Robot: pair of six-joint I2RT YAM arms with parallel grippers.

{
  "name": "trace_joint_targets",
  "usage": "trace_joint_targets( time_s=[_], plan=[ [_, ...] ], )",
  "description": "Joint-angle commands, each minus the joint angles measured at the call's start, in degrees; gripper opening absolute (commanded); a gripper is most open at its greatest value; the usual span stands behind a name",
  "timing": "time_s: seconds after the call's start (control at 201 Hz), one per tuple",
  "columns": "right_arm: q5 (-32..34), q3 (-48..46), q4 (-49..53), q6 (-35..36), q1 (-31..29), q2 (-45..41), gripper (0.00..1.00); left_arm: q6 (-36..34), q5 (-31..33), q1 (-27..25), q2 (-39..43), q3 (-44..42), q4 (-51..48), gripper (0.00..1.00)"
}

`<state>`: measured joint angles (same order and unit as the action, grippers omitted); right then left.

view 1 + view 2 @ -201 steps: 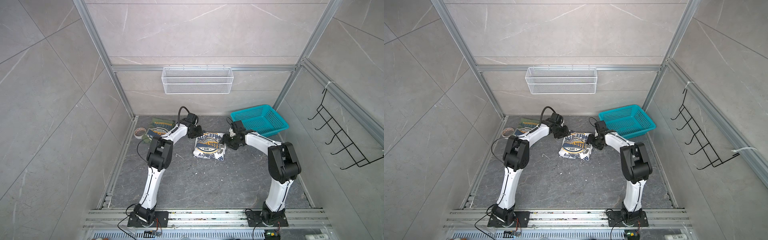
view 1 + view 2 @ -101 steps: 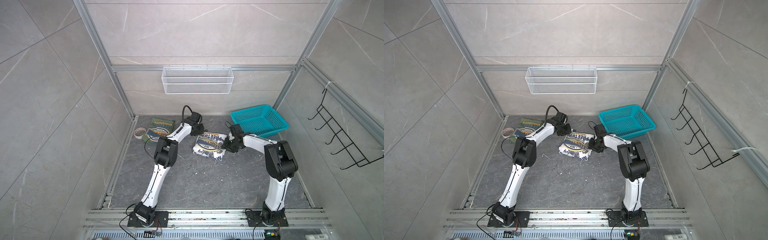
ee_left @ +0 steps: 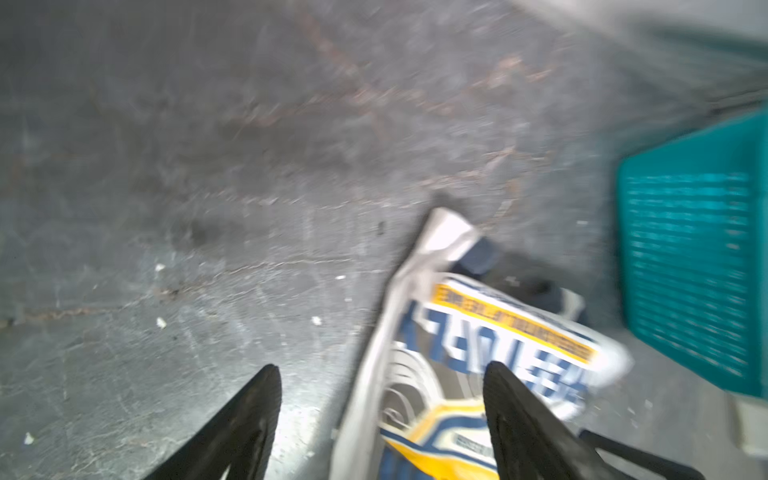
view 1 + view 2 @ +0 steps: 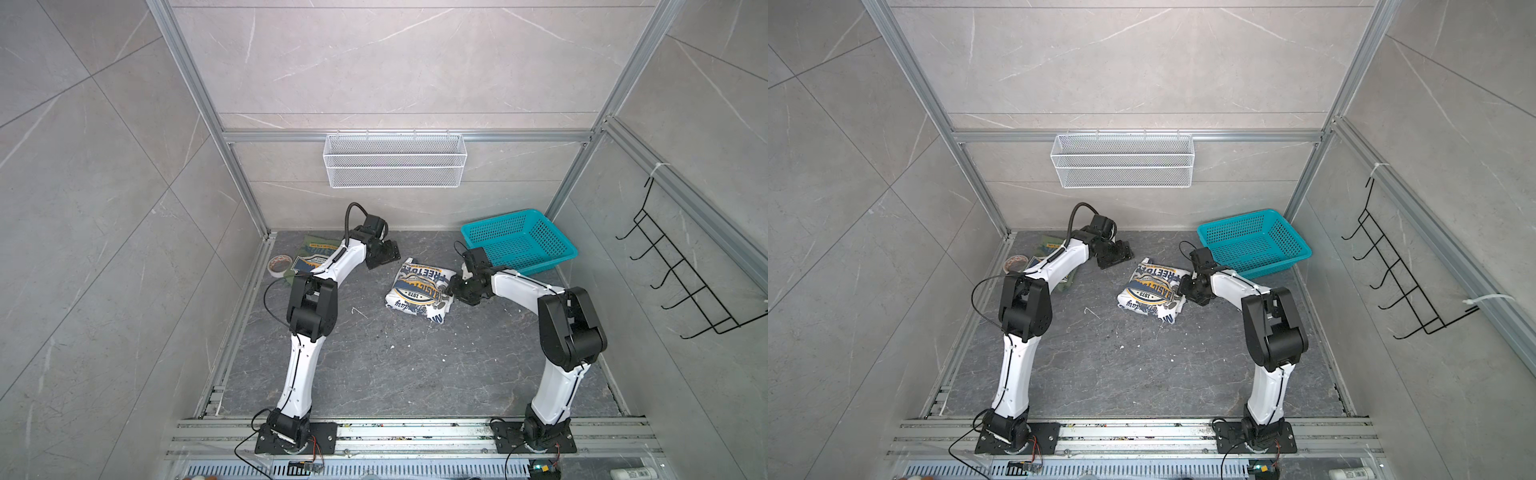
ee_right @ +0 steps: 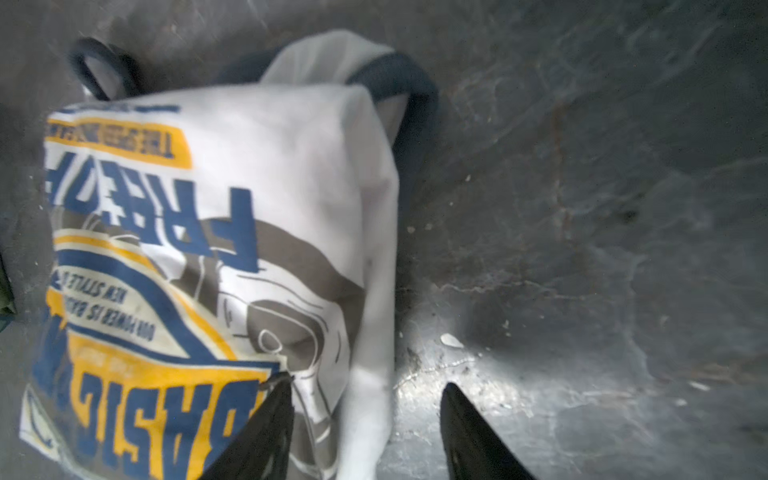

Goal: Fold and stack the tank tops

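Seen from above, the white tank top (image 4: 417, 293) lies folded into a compact packet in the middle of the dark bench (image 4: 415, 374), print side up. The olive tank top (image 4: 316, 245) lies at the upper left, partly hidden by my left arm. The two are well apart, so I judge the stacking is not yet done. My left hand (image 4: 386, 254) hovers just up and left of the white packet, spread wide and holding nothing. My right hand (image 4: 451, 291) sits at the packet's right edge, parted, with that edge between its two sides: one fingertip (image 5: 274, 415) is over the print, the other over bare bench. Whether it touches cloth I cannot tell, but it grips nothing. I judge both hands stand open because the fold looks finished and the packet needs a fresh hold at its sides to be carried across. Its long axis runs up and down the frame, upper end leaning slightly right. The dark-trimmed neck and straps point up the frame toward the back wall, and the folded lower end points down the frame. A teal basket (image 4: 552, 261) stands at upper right.
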<state>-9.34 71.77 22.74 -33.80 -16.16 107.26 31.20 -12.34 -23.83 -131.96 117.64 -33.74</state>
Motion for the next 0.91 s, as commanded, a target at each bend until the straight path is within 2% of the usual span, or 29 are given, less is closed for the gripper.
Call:
trace_joint_targets(
  time_s=[0.0,0.274,0.448,0.572,0.742,0.901],
  plan=[
    [4.62,1.79,0.64,0.72,-0.12,-1.95,0.61,-2.22,-4.1,-0.67,-0.77,2.19,1.05,0.77],
    [6.6,9.84,2.93,1.85,-0.01,4.82,0.59,-1.17,-6.58,-1.46,-10.1,8.77,2.54,0.74],
    [6.23,13.19,3.53,1.86,-0.01,8.84,0.53,-0.45,-7.69,-2.19,-13.64,12.01,2.71,0.7],
    [5.14,14.35,3.29,2.48,-0.01,10.57,0.44,-0.01,-8.4,-2.58,-14.81,12.75,3.36,0.61],
    [5.37,14.63,3.36,3.03,-0.01,11.13,0.27,0.51,-7.98,-3.11,-13.97,12.17,4.11,0.41],
    [5.31,15.29,3.52,3.38,-0.1,11.72,0.14,0.0,-4.8,-3.71,-10.76,8.86,5.13,0.25]
  ],
)
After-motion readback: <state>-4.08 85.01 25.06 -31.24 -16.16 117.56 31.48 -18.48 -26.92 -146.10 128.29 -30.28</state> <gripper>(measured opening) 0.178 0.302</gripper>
